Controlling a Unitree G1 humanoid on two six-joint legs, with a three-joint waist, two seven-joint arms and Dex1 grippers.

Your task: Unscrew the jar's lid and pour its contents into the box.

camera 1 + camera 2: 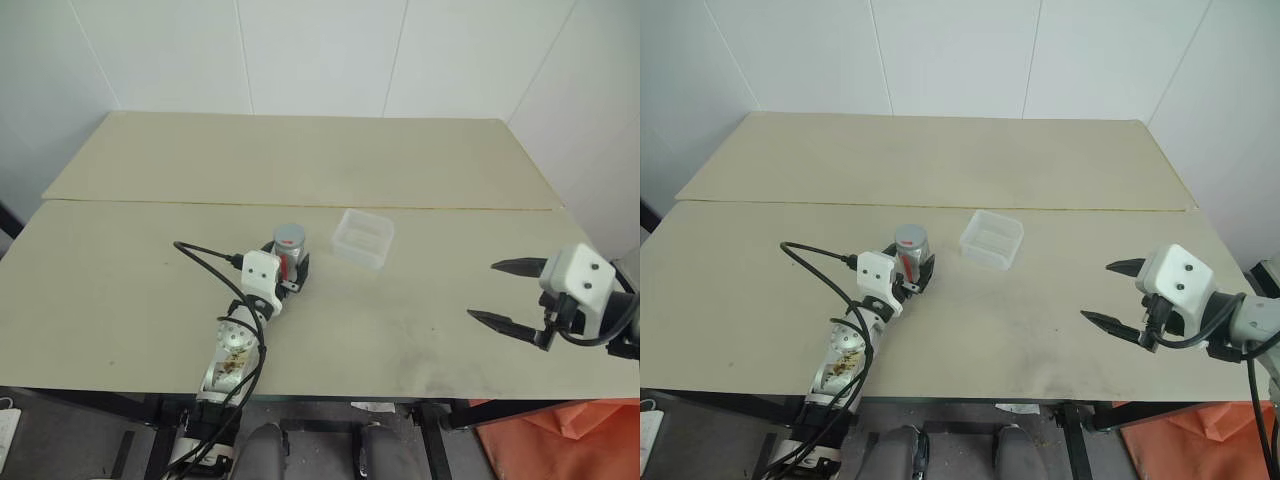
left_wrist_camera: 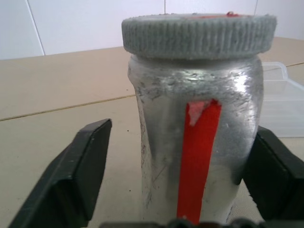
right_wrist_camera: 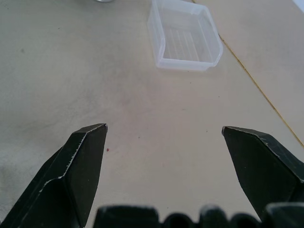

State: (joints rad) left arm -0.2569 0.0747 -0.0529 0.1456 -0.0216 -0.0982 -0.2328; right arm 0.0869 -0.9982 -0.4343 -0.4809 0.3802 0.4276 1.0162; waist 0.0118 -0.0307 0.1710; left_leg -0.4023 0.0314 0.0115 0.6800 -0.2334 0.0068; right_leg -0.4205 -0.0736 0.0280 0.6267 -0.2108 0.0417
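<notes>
The jar stands upright on the table, silvery with a red stripe down its side. Its grey ribbed lid sits on top with a small red mark. My left gripper reaches around the jar, which stands between its two fingers; one finger is clearly apart from the jar, the other lies close against its side. The contents are hidden inside the jar. The clear plastic box lies empty just right of the jar. My right gripper hovers open over the table's right side, holding nothing.
A seam runs across the beige table behind the jar and box. The table's front edge lies close under my arms. A white wall rises behind the table.
</notes>
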